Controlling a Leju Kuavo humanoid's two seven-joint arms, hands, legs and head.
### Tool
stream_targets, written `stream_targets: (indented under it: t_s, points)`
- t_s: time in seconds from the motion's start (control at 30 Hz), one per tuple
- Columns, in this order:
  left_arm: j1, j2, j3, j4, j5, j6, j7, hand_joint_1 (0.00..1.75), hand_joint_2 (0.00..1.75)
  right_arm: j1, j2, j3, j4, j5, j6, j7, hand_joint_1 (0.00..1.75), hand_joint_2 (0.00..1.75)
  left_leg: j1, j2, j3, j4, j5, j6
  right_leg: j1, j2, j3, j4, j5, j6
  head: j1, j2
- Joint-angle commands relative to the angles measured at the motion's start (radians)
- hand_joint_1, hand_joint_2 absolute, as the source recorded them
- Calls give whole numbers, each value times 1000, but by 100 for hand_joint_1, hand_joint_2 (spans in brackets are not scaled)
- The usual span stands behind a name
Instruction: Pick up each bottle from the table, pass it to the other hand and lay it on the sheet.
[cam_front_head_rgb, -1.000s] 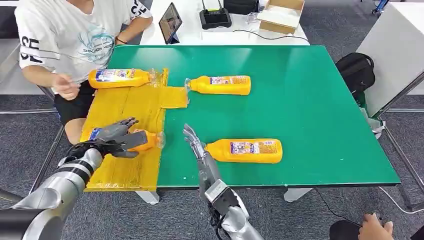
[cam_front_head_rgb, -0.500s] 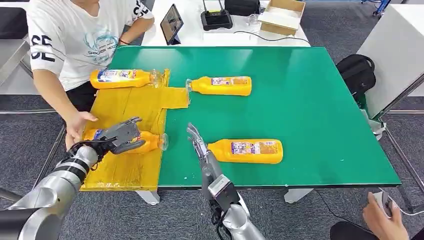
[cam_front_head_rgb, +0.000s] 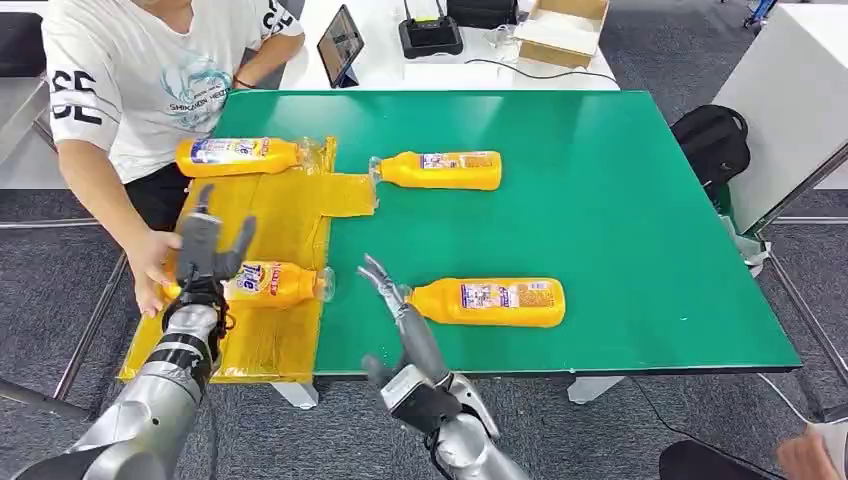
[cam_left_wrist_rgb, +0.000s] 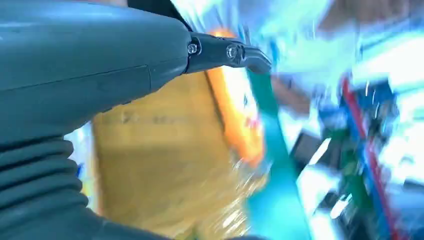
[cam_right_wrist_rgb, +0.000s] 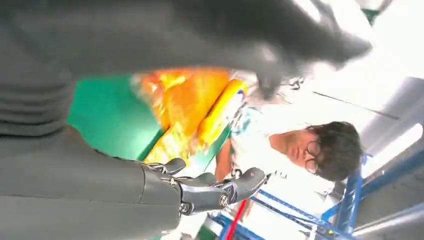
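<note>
Yellow sheet (cam_front_head_rgb: 262, 215) bears two bottles overhead; wrist views blur.

Right hand (cam_right_wrist_rgb: 150, 165) occupies much of the view, blurred; its dark fingers (cam_right_wrist_rgb: 220, 192) are spread and hold nothing. Beyond the fingers lie the green table (cam_right_wrist_rgb: 107, 117), the yellow sheet (cam_right_wrist_rgb: 185, 100) and one yellow bottle (cam_right_wrist_rgb: 222, 112). A person (cam_right_wrist_rgb: 300, 150) sits past them.

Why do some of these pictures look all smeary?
Head view: mostly sharp, though the left hand is a little smeared above a bottle. Left wrist view: background badly streaked. Right wrist view: blurry, with bright glare at one side.
</note>
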Motion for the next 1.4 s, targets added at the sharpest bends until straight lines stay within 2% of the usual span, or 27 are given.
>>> stream_targets:
  t_s: [0.03,0.1,0.13,0.2,0.23,0.33,0.37,0.4,0.5,0.57,0.63,0.73,0.93,1.13,1.4]
  points:
    - [18,-51,71,-109,25,4,-1,0,175,-39,-50,30,48,5,-9,11,0,175,0,0,2,0,-1,1,1,-1,2,-1,-1,-2,0,0]
    - [18,-51,71,-109,25,4,-1,0,175,-39,-50,30,48,5,-9,11,0,175,0,0,0,0,-1,1,1,-1,0,-1,-1,-2,0,0]
    - [27,-67,112,-149,160,-43,-1,0,175,-58,-73,56,57,102,-63,53,0,175,1,1,-1,0,-1,1,1,0,-1,-1,-1,-2,0,0]
    - [53,-81,127,-220,269,-85,-1,0,175,-79,-99,43,49,169,-119,102,0,175,1,2,0,0,-1,2,1,0,0,-1,-1,-2,0,0]
    - [93,-83,101,-297,313,-86,-1,0,175,-98,-127,34,30,236,-156,144,0,175,0,2,-2,0,-1,2,1,1,-2,-1,0,-2,0,0]
    - [183,-87,53,-464,352,-45,-1,0,175,-122,-183,-11,-21,335,-165,230,0,175,0,1,-3,-1,0,2,0,0,-2,-1,0,-1,0,0]
    - [224,-84,30,-544,342,-21,-1,0,175,-130,-207,-30,-38,369,-151,273,0,175,0,2,-2,0,-1,2,0,0,-2,-1,0,-2,-1,0]
    - [269,-55,-27,-619,258,93,-1,0,175,-133,-233,-55,-59,413,-119,345,0,175,0,2,-1,0,-1,2,0,1,-1,-2,0,-2,0,0]
    - [309,-21,-26,-625,274,76,-1,0,175,-135,-300,-111,-76,436,-16,462,0,175,-1,3,-2,0,-1,2,0,1,-2,-1,-1,-2,0,0]
    - [331,-30,-4,-601,291,21,-1,0,175,-114,-348,-151,-71,460,19,512,0,175,-1,3,0,0,-2,2,0,1,0,-1,-1,-3,0,0]
    - [345,-37,-5,-596,283,8,-1,0,175,-107,-370,-163,-54,476,46,530,0,175,-1,-2,-2,-1,-1,2,0,-3,0,-2,-1,-1,0,0]
    - [369,-49,-22,-584,271,-37,-1,0,175,-123,-391,-196,-23,482,62,549,0,175,-1,-1,-2,-1,-1,2,-1,-2,-1,-2,-1,-1,0,0]
    - [401,-62,-25,-547,233,-64,-1,0,175,-154,-379,-227,56,518,72,565,0,175,-1,0,-2,-1,-1,2,0,-1,-2,-2,-1,-2,0,0]
    - [393,-66,-49,-502,204,-104,-1,0,175,-217,-378,-208,223,514,124,570,0,175,0,1,0,-1,-2,2,1,0,1,-3,-1,-3,0,0]
    - [368,-71,-85,-441,191,-124,1,0,175,-356,-379,-195,425,502,160,569,0,175,-1,2,-2,-1,-1,2,0,1,-2,-2,0,-2,0,0]
